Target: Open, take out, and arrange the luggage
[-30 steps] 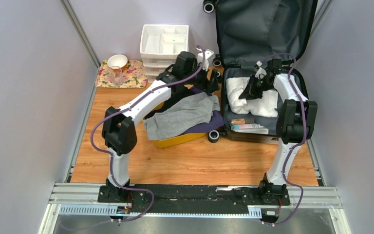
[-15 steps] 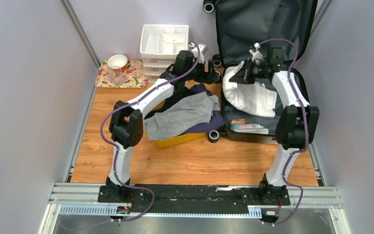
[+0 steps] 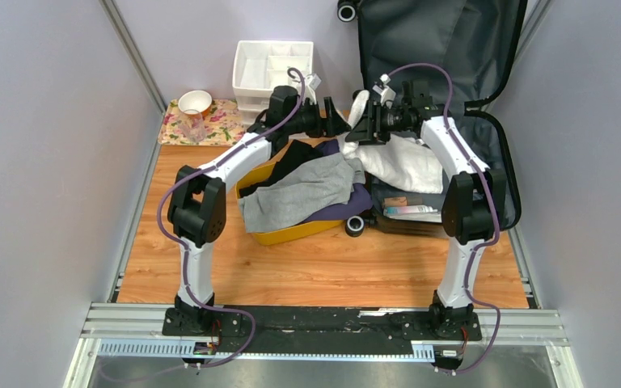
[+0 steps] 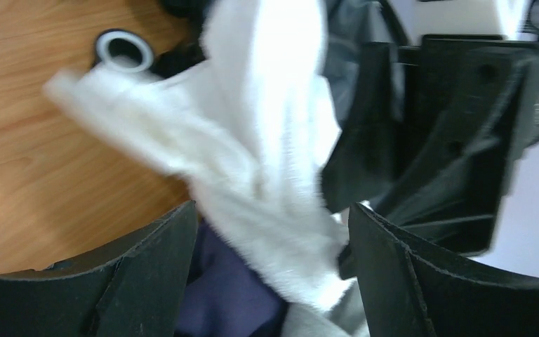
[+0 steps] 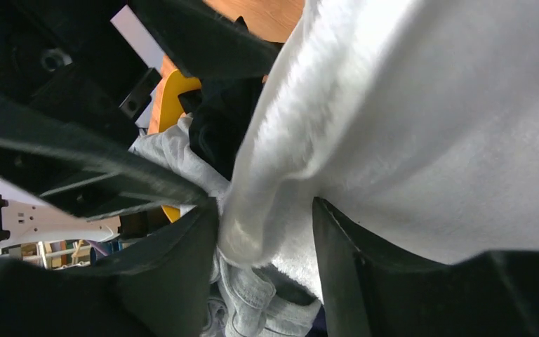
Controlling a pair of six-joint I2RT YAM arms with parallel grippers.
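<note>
- We see the luggage (image 3: pixel 441 48) lined in dark grey.
- White towel (image 3: pixel 408 162).
- Yellow bin (image 3: pixel 291 234); grey garment (image 3: pixel 303 192).
- Floral mat (image 3: pixel 222 125), pink and green.
- Orange-brown wood-grain surface (image 3: pixel 315 267).

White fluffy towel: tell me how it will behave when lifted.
Likely floppy: the white fluffy towel sags in folds from its raised end down into the open dark-lined suitcase. Probably light for its bulk; its pile looks grippy rather than slippery. The trailing end may drag.

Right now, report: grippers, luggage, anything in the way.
Left gripper open, white towel between its jaws. Right gripper around same towel, grip unclear. Luggage open, towel partly lifted out. Both grippers crowd each other.
</note>
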